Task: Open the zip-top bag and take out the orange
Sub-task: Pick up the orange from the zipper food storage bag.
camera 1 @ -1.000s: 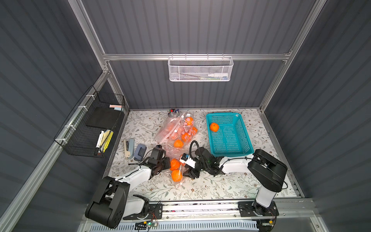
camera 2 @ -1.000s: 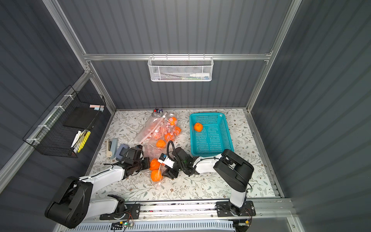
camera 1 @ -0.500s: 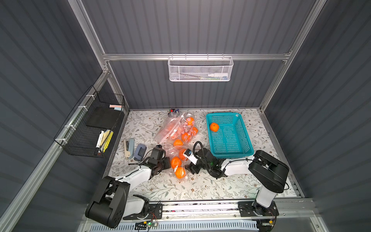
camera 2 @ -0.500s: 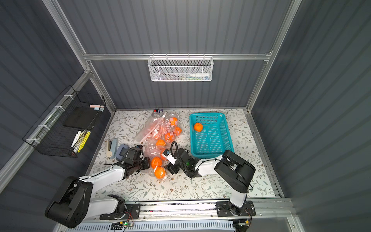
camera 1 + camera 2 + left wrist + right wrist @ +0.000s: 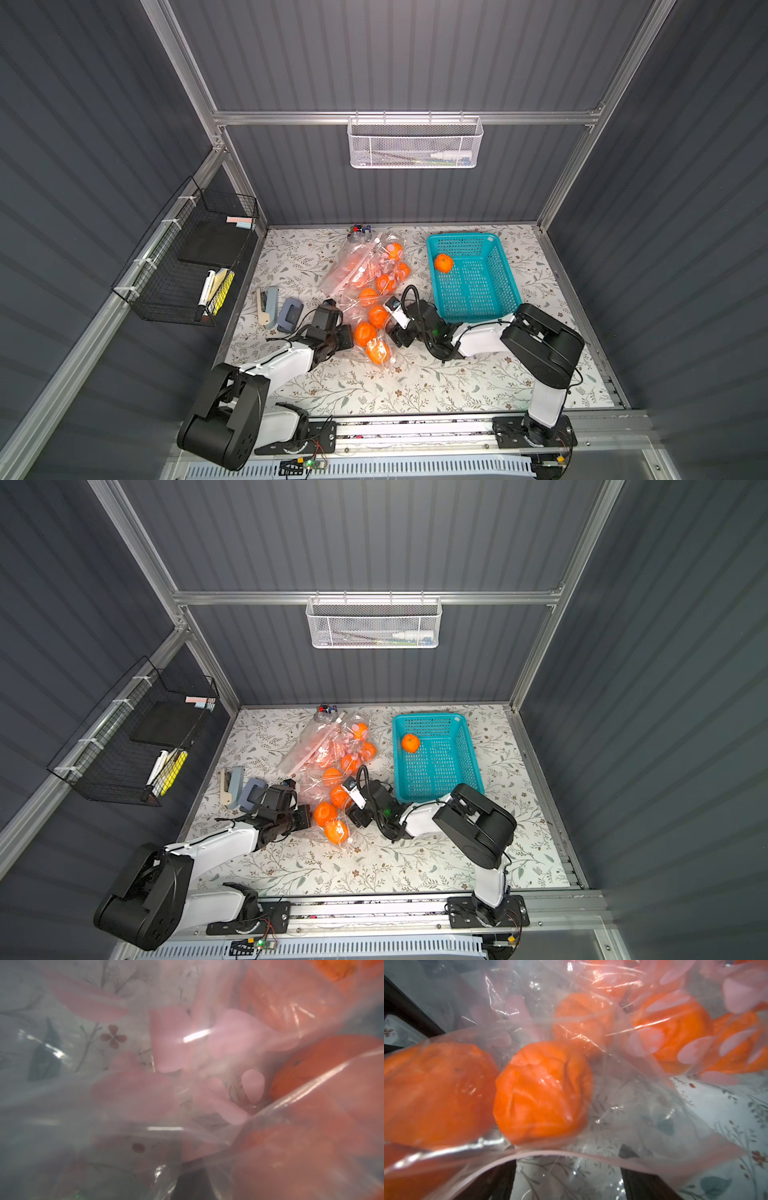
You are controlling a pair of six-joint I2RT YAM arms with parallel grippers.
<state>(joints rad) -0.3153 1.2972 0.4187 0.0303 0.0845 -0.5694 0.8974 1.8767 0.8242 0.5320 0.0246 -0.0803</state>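
The clear zip-top bag (image 5: 353, 266) (image 5: 311, 746), printed with pink spots, lies mid-table with several oranges inside. Two oranges (image 5: 365, 333) (image 5: 377, 351) sit at its near end. My left gripper (image 5: 347, 336) (image 5: 309, 814) is shut on the bag's film at the near left edge, and film covers its wrist view (image 5: 191, 1186). My right gripper (image 5: 395, 334) (image 5: 353, 812) (image 5: 569, 1184) stands open at the bag's right side. The pink zip edge (image 5: 571, 1153) runs across between its spread fingers (image 5: 496, 1180), with an orange (image 5: 542, 1093) just behind it.
A teal basket (image 5: 461, 237) at the back right holds one orange (image 5: 444, 263). A stapler (image 5: 266, 305) and a hole punch (image 5: 289, 320) lie left of my left arm. Small bottles (image 5: 360, 229) stand at the back wall. A black wire rack (image 5: 187, 270) hangs on the left wall.
My right gripper has opened wider and moved farther in toward the back of the table. My left gripper has stayed shut in place.
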